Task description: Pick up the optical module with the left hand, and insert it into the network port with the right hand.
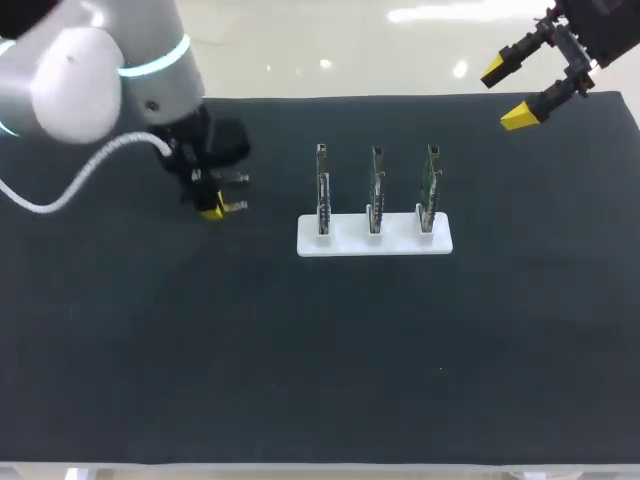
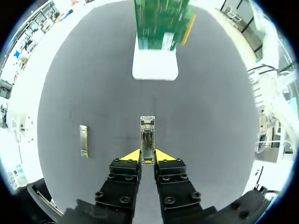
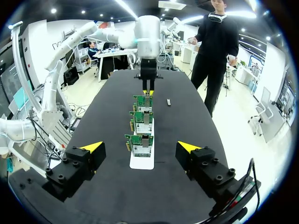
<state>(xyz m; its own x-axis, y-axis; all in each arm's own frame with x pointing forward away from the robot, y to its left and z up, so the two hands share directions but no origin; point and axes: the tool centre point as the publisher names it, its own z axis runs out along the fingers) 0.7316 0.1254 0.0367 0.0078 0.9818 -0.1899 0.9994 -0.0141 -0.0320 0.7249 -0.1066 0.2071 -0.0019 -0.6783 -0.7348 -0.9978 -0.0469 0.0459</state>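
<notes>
Pinching the module [image 2: 147, 133] by its near end between the left fingers [image 2: 132, 156], down near the counter [image 2: 210, 121], facing the white stand [image 2: 154, 65] with three green boards [image 2: 161, 23]. Holding the right fingers [image 3: 92, 147] spread wide above the counter's far right corner, well apart from the stand. Noting a second module [image 2: 83, 140] flat on the counter beside the left fingers.

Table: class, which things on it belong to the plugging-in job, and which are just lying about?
Belong: the module gripped in the left jaws; the three circuit boards with ports, upright in the white stand; the open right jaws, over the far right corner.
Lying about: a second module, flat on the mat beside the left jaws, untouched.
</notes>
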